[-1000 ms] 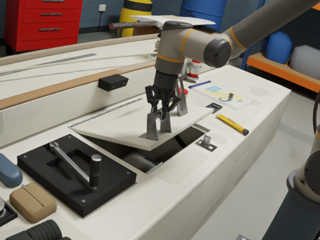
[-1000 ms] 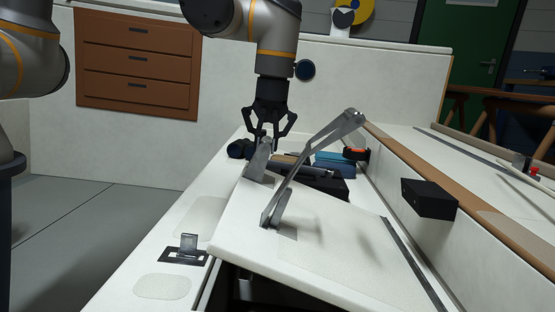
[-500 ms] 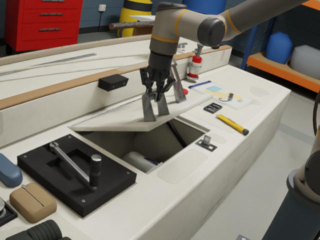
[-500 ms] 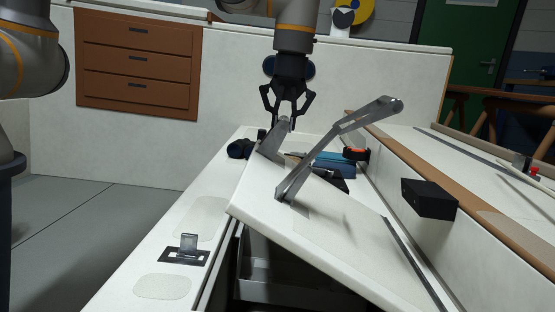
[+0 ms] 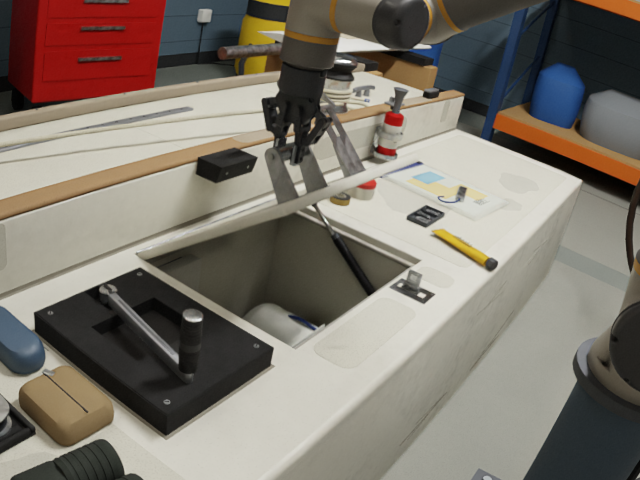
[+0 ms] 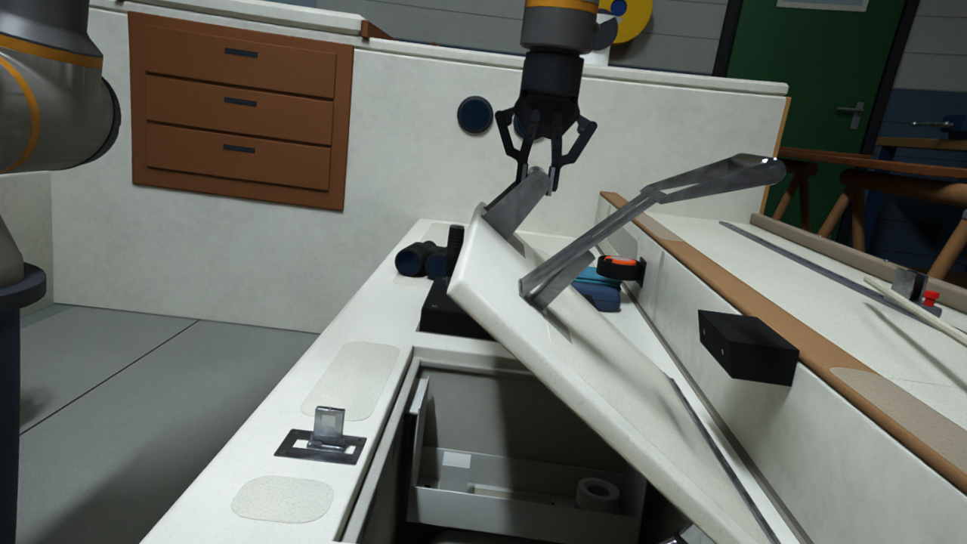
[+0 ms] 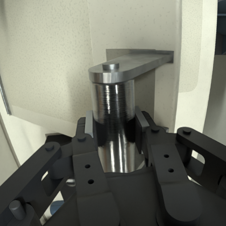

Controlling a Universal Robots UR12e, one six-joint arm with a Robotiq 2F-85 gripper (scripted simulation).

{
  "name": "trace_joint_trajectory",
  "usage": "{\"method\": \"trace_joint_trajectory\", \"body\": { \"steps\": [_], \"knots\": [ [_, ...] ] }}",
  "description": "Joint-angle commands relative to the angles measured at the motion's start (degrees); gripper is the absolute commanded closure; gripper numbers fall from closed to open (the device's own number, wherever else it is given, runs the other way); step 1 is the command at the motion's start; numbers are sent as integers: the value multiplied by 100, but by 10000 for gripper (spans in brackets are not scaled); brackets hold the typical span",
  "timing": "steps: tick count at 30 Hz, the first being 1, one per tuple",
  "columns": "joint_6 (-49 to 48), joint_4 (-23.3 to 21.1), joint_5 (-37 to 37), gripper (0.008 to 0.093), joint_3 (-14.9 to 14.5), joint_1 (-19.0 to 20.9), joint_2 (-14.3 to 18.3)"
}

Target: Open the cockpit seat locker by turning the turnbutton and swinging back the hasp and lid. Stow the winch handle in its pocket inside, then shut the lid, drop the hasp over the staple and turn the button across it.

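Note:
The locker lid [image 6: 581, 352] stands tilted up at a steep angle over the open locker [image 5: 279, 268], propped by a gas strut [image 5: 347, 253]. Its metal lid handle [image 5: 292, 170] rises from the front edge, with a steel cross-bar [image 7: 113, 104] at the top. The hasp [image 6: 649, 210] is swung back and sticks up from the lid. The staple with its turnbutton [image 5: 412, 287] sits on the deck in front of the opening. The winch handle [image 5: 152, 330] lies in a black foam tray [image 5: 150, 346] left of the locker. A grey pocket tray [image 6: 521, 494] shows inside. My gripper [image 5: 295, 147] is closed around the lid handle's cross-bar.
The cockpit coaming wall [image 5: 129, 191] runs behind the lid with a black block [image 5: 226, 164] on it. A yellow knife [image 5: 465, 249], tape rolls [image 5: 356, 194] and a chart board [image 5: 444, 188] lie on the deck right of the locker. Binoculars [image 5: 77, 462] and pouches [image 5: 64, 403] sit on the left.

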Motion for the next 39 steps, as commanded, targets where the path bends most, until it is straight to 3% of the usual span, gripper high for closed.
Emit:
{"method": "trace_joint_trajectory", "body": {
  "steps": [1,39],
  "knots": [
    [1,38,0,934,-54,1,8],
    [38,1188,0,934,-2107,38,911]
  ]
}}
